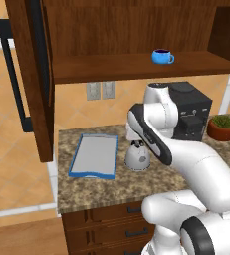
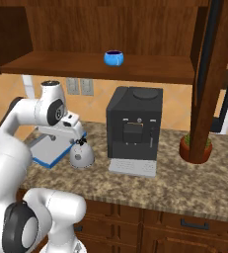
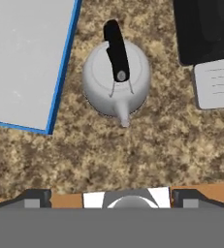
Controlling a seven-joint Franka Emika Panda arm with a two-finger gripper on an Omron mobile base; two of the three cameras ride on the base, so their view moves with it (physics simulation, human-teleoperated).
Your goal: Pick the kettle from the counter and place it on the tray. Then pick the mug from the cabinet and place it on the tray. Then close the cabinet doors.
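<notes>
Directly below open gripper (image 3: 111, 196) — kettle (image 3: 116, 80), on counter (image 3: 133, 150), beside tray (image 3: 26, 63).

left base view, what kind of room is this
A simulated home kitchen, most likely: a granite counter with a kettle, a black coffee machine, and an open wall cabinet holding a blue mug.

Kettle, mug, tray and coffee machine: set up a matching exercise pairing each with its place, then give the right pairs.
Things:
1. small dome-shaped silver-grey kettle
2. small bright blue mug
3. flat grey tray with a raised blue rim
4. big black coffee machine

Places:
A. on the cabinet shelf
B. at the counter's left end, beside the kettle
C. on the granite counter, between tray and coffee machine
D. on the counter, next to the potted plant

Pairs: 1-C, 2-A, 3-B, 4-D
</notes>
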